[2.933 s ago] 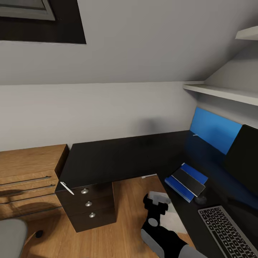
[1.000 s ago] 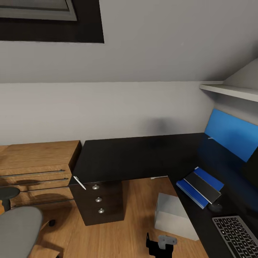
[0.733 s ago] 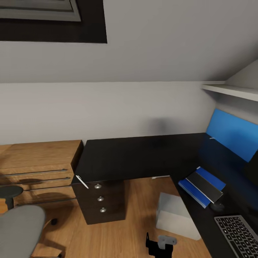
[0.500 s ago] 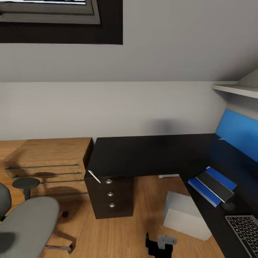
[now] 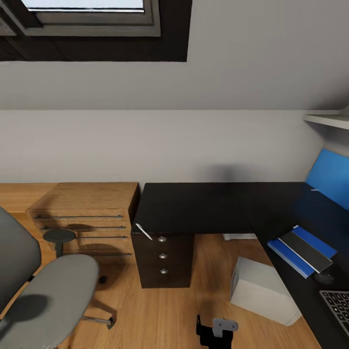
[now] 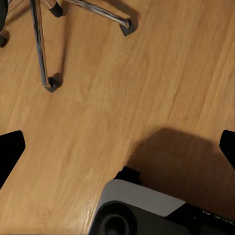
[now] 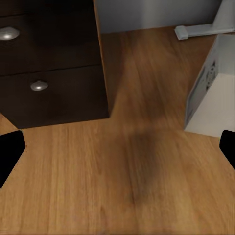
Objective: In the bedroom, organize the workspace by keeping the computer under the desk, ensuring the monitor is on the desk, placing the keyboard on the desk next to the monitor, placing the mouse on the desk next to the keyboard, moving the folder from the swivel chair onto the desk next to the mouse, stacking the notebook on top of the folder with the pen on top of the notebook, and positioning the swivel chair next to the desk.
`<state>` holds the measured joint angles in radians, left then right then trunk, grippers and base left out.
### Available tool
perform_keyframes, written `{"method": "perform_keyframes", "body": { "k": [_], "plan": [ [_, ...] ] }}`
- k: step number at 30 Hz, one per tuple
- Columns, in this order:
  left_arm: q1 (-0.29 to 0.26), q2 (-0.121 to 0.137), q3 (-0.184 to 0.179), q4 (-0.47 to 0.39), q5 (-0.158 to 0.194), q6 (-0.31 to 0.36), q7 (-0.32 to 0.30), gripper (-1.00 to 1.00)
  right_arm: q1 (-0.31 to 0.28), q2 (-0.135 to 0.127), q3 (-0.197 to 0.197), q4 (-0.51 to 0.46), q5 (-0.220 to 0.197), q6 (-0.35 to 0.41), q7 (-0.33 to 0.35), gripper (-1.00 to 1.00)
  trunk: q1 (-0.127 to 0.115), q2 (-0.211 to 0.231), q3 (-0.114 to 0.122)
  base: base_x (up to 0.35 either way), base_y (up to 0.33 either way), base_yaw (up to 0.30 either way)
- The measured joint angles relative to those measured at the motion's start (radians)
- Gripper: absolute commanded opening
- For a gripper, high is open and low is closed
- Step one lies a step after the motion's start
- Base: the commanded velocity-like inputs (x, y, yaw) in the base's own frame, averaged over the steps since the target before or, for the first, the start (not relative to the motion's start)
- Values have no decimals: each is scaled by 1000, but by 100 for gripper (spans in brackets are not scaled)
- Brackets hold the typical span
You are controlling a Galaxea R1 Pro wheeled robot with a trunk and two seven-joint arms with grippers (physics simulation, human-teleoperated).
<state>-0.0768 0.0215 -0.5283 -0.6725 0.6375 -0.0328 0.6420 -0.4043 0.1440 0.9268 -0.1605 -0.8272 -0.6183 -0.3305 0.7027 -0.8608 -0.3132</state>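
The black L-shaped desk (image 5: 194, 208) fills the middle and right of the head view. On its right wing lies the blue folder (image 5: 293, 258) with a dark notebook (image 5: 306, 244) on top, then the mouse (image 5: 324, 278) and a corner of the keyboard (image 5: 339, 304). A thin white pen (image 5: 143, 231) lies at the desk corner above the drawers (image 5: 162, 255). The pale computer (image 5: 264, 290) (image 7: 208, 90) stands on the floor by the desk. The grey swivel chair (image 5: 43, 291) is near left. The monitor is out of view. Left gripper (image 6: 117, 152) and right gripper (image 7: 117, 152) hang open over bare floor.
A low light-wood cabinet (image 5: 87, 213) stands left of the desk, a window above it. A white shelf (image 5: 329, 118) juts out at the right. The chair's chrome legs and castors (image 6: 44, 49) lie just ahead of my left gripper, with my own base (image 6: 142, 210) below it.
The whole view has swung left: the chair has come into sight and the keyboard has slid toward the right edge. The right arm has dropped low in the picture. The desk's things have not moved.
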Motion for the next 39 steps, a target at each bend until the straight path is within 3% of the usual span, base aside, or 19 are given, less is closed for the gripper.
{"method": "perform_keyframes", "body": {
  "k": [14, 21, 24, 26, 33, 34, 39],
  "plan": [
    [0, 1, -10, -13, -2, -94, 1, 100, 0, -1, -4, -8, 2, 0, -5, 100, 0, 0, 0, -1, 0, 272],
    [0, 5, -13, -126, -3, -91, 2, 100, -3, -2, -10, -52, 2, 0, -8, 100, 0, 0, -4, 0, 0, 266],
    [0, 9, -13, -212, -4, -73, 4, 100, -4, -3, -13, -82, 2, 0, -14, 100, 0, 0, -6, 0, 0, 252],
    [0, 9, -12, -256, -4, -50, 4, 100, -5, -4, -14, -94, 3, -2, -21, 100, 0, 0, -8, 0, 0, 171],
    [0, 8, -10, -513, 3, 190, 11, 100, -8, -7, -13, -137, 5, -94, -42, 100, 0, 0, -9, 0, 0, 44],
    [0, 7, 8, -637, 2, 264, 16, 100, -14, -7, -13, -148, 9, -141, -44, 100, 0, 0, -9, 0, 0, 6],
    [-1, 5, 65, -766, 5, 358, 37, 100, -92, -10, -15, -189, 8, -125, -50, 100, 0, 0, -9, 0, 0, 2]
  ]
}}
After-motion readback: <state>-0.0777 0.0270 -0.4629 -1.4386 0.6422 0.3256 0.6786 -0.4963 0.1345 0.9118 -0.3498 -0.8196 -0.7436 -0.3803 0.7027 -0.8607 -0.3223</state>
